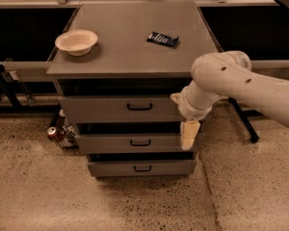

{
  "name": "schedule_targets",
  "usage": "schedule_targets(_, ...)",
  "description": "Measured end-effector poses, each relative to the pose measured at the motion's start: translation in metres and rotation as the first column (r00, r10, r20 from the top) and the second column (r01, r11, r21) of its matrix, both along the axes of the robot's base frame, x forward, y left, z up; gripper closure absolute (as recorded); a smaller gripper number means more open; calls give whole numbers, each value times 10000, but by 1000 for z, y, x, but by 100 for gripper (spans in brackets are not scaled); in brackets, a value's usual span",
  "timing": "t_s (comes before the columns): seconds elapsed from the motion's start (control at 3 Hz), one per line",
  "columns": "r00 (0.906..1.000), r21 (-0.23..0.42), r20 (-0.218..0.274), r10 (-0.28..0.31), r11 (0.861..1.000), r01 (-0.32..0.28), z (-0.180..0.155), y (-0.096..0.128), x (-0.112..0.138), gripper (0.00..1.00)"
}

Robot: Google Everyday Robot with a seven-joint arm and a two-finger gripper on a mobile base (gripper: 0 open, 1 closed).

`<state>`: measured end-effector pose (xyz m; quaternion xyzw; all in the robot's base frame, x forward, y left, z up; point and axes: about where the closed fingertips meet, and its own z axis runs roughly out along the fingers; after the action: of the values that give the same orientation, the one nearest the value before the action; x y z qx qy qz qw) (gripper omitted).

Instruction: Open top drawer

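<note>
The top drawer (101,110) is the widest grey front of the cabinet, directly under the cabinet top, with a small black bar handle (139,107) at its centre. It looks pushed in. My gripper (189,134) hangs pointing down from the white arm (231,78). It sits in front of the right end of the cabinet, just below the top drawer's right edge and over the middle drawer (111,143). It is to the right of and lower than the top handle. The narrowest drawer (115,168) sits at the bottom.
A white bowl (76,41) and a dark packet (163,39) lie on the cabinet top (130,57). A drink can (53,133) stands on the speckled floor left of the cabinet. Black stand legs (243,121) are at the right, behind the arm.
</note>
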<state>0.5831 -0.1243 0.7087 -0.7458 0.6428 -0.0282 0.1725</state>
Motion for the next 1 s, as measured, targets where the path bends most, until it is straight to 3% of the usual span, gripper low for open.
schedule_targets(0.33, 9989, -418, 434, 203, 9990, -185, -13, -5, 22, 0)
schedule_targets(1.0, 9941, -564, 1031, 326, 9980, -268, -25, -11, 58, 0)
